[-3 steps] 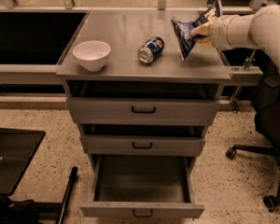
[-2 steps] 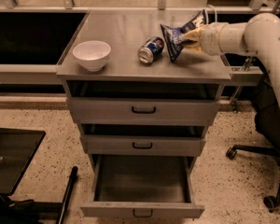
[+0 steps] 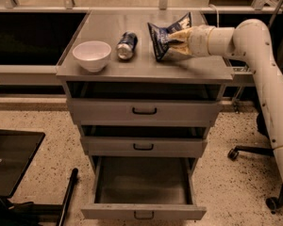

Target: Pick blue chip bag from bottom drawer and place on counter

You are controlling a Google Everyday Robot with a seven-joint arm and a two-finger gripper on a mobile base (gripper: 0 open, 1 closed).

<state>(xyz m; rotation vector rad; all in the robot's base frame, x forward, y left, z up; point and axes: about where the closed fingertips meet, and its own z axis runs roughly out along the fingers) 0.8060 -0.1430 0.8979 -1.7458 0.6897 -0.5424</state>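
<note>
The blue chip bag (image 3: 165, 37) stands tilted on the counter (image 3: 188, 67), its lower corner touching the surface right of centre. My gripper (image 3: 175, 40) reaches in from the right on a white arm and is opening at the bag's right side. The bottom drawer (image 3: 142, 210) is pulled open and its inside looks empty.
A blue soda can (image 3: 126, 45) lies on its side just left of the bag. A white bowl (image 3: 91, 55) sits at the counter's front left. The two upper drawers (image 3: 144, 111) are slightly open. An office chair base (image 3: 254, 152) stands at the right, a black stand (image 3: 14, 159) at the left.
My gripper has carried the bag leftward and down over the counter, from near the right edge to beside the soda can.
</note>
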